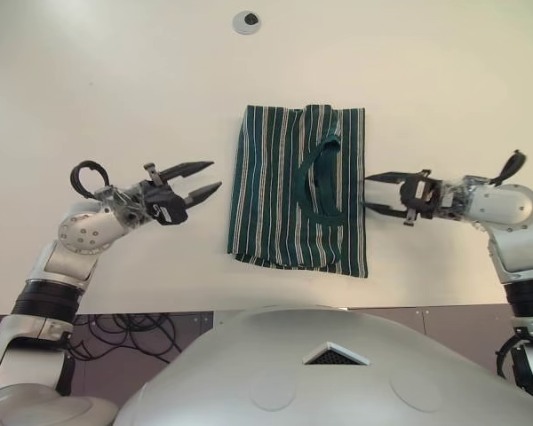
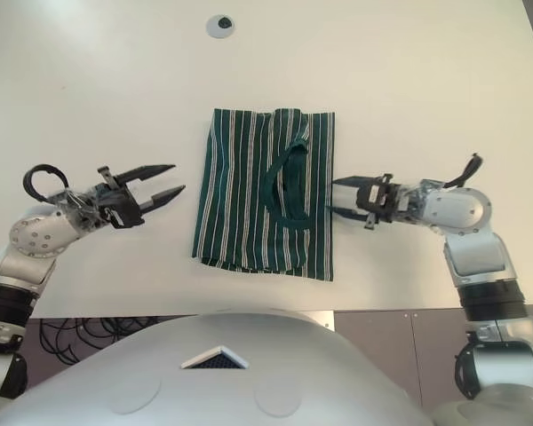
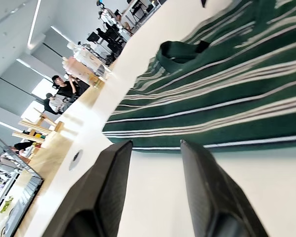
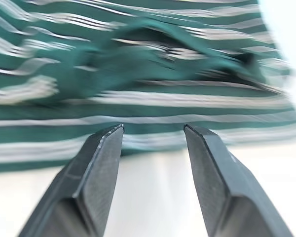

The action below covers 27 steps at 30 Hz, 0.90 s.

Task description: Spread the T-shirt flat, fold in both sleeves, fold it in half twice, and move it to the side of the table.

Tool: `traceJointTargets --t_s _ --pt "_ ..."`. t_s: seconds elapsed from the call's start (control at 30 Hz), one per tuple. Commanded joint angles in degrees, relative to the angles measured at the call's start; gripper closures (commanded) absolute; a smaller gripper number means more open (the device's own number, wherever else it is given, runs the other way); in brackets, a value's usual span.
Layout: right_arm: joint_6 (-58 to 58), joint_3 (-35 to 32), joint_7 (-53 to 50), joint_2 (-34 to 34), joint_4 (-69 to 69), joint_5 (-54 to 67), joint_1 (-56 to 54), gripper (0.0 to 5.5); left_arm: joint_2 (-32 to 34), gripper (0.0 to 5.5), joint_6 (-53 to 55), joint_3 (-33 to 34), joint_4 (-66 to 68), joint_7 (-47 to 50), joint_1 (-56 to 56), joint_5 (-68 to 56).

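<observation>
The T-shirt [image 1: 300, 189] is thought soft and floppy, best pinched at its 3 and 9 o'clock edges. The left gripper [image 1: 215, 175] and right gripper [image 1: 366, 192] are partly open.

both head eyes look steeply down on the desk [image 1: 89, 71] from above the arms, sharing almost one scene, shifted slightly sideways. the left wrist camera sits low behind the left fingers [image 3: 111, 190], the right one behind the right fingers [image 4: 96, 173], each facing the t-shirt [image 1: 275, 186] closely from opposite sides.
</observation>
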Motion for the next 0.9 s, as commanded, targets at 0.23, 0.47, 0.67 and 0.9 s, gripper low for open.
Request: traceJointTargets --t_s 0.23,0.47,0.67,0.9 --pt "-9.9 -9.7 8.2 -2.4 2.3 10.1 14.5 2.81 4.6 2.86 -10.5 -3.2 10.5 -2.1 2.4 14.8" --pt "-27.2 -8.0 8.2 -2.0 4.9 2.5 22.3 1.86 3.9 2.21 -12.5 -6.9 9.0 -2.7 2.8 15.5" --pt "-46.5 -5.0 2.2 -2.1 12.1 -8.9 21.1 1.86 4.0 2.21 -13.9 -10.3 7.7 -3.2 2.8 16.9" --pt "-52.5 0.9 -4.5 -1.8 15.8 -14.7 18.0 1.86 3.7 2.21 -14.6 -13.5 7.5 -3.0 2.8 17.7"
